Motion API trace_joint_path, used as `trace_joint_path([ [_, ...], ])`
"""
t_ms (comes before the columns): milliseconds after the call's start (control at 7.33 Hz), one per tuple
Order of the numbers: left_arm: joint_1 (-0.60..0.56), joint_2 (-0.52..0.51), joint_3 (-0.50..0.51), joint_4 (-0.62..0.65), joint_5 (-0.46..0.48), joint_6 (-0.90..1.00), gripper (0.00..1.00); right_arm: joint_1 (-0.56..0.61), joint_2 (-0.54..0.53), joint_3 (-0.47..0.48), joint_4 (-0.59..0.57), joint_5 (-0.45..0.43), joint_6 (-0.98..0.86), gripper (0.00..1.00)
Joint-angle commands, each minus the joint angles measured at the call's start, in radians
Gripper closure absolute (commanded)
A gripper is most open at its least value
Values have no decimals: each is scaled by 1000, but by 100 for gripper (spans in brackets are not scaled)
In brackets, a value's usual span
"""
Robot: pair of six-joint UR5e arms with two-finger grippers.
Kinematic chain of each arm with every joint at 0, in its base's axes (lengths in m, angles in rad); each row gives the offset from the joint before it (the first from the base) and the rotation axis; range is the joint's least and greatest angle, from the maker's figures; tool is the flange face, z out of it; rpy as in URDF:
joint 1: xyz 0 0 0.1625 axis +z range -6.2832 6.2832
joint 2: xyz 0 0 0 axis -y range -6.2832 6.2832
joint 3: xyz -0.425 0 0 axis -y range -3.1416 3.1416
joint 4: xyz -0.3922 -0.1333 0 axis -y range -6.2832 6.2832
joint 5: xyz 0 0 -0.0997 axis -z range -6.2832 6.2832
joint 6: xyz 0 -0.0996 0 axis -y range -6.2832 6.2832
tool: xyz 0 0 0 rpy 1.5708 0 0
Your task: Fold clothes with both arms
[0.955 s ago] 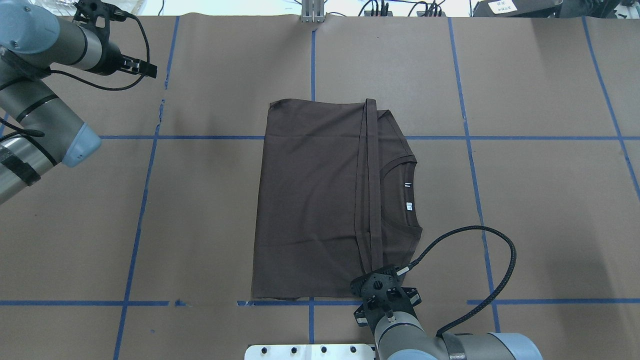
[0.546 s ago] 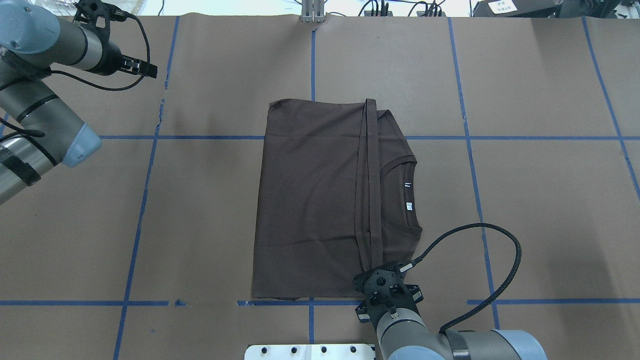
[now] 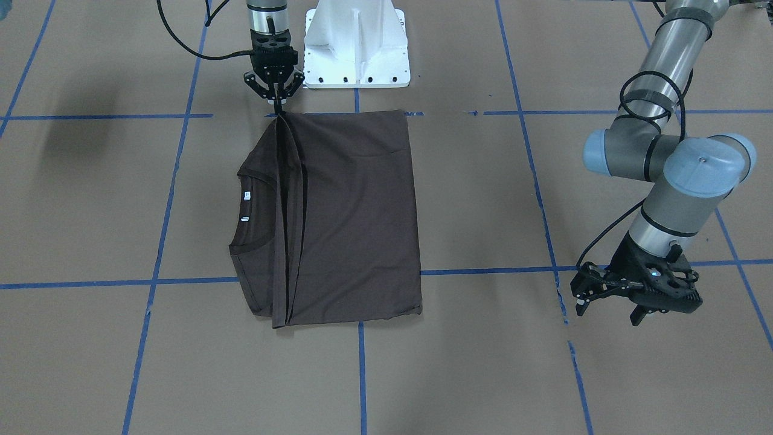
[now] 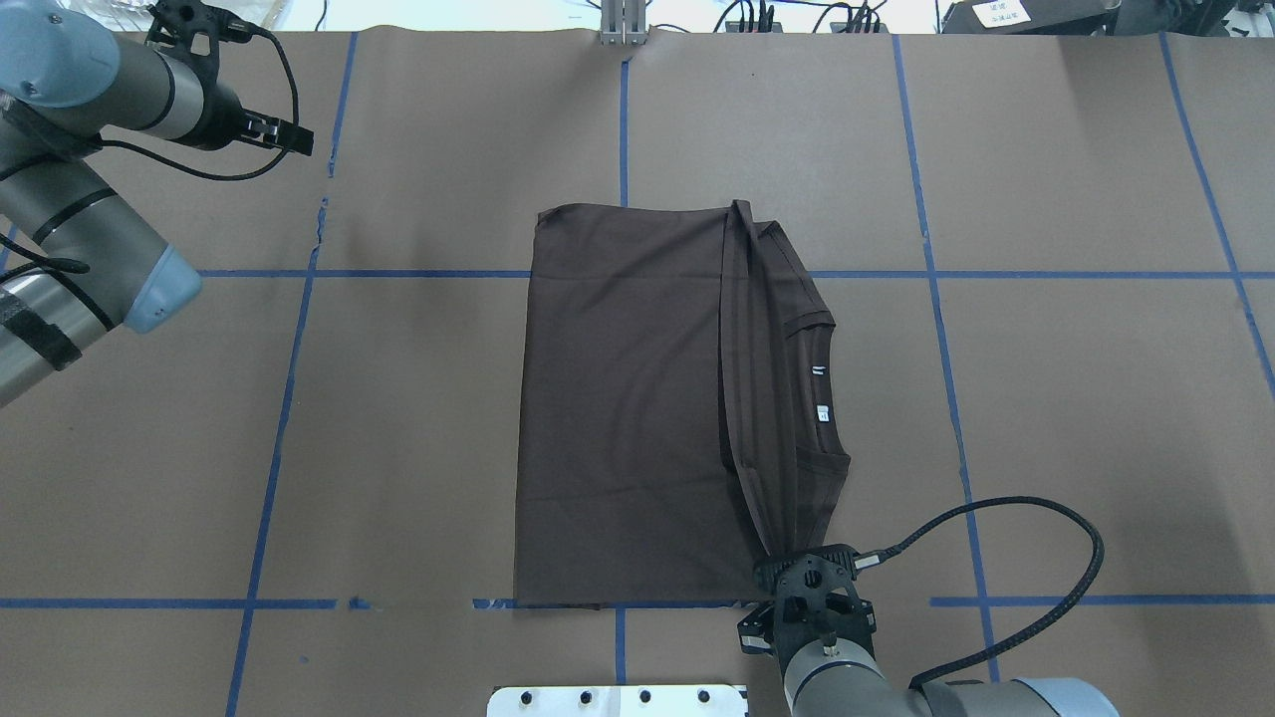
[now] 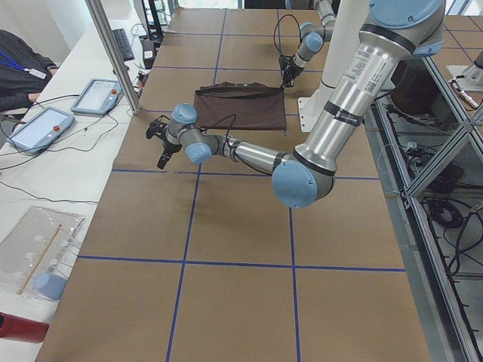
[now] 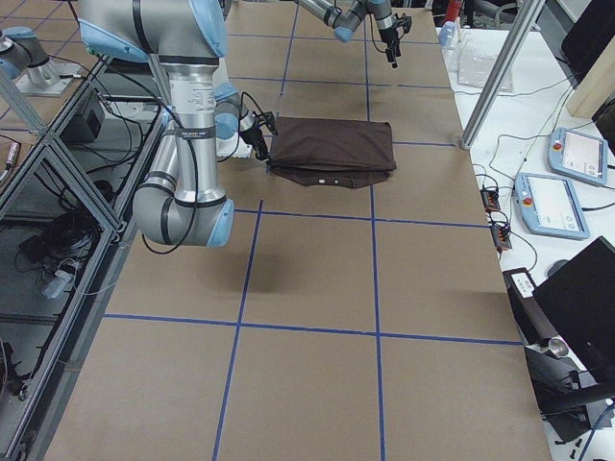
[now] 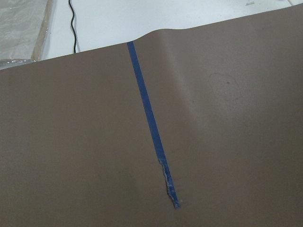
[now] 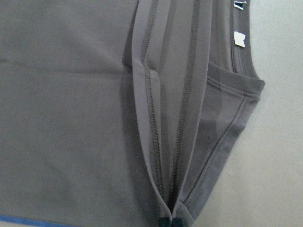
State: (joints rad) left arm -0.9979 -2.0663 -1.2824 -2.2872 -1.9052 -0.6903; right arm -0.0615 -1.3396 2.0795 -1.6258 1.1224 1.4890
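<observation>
The dark grey-brown T-shirt (image 4: 618, 398) lies folded in the middle of the brown table, collar (image 4: 832, 398) and white neck tags (image 4: 821, 411) toward the overhead view's right. My right gripper (image 4: 800, 566) is at the shirt's near right corner, shut on the bunched hem layers. The right wrist view shows those hems (image 8: 165, 142) converging to a pinch at the bottom edge. From that corner the fabric is drawn taut into a point. My left gripper (image 4: 297, 139) hovers far off at the back left over bare table, open and empty (image 3: 607, 308).
The white pedestal base (image 3: 356, 42) stands to the near left of the right gripper. Blue tape lines (image 7: 149, 123) grid the brown paper. The right arm's black cable (image 4: 1046, 558) loops over the table. A metal post (image 5: 113, 53) and teach pendants (image 5: 94, 94) stand at the far edge.
My right gripper has moved toward the robot and rightward, dragging the hem corner with it; the hem strip now slants and the collar side has shifted. The left arm has not moved.
</observation>
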Motion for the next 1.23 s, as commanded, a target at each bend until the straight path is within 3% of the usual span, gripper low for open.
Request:
trace_joint_path([
  [0,-1,0,0,0,0,0,0,-21,-3,1,-2,-15,65,64],
  [136,-1,0,0,0,0,-2,0,-21,-1,2,-2,-10,63,1],
  [409,1,0,0,0,-2,-2,0,23,10,42,0,43,-19,0],
  [682,1,0,0,0,-2,-2,0,132,48,25,0,129,-222,0],
  [1092,1,-2,0,0,-2,-2,0,235,187,-131,-5,235,-298,0],
])
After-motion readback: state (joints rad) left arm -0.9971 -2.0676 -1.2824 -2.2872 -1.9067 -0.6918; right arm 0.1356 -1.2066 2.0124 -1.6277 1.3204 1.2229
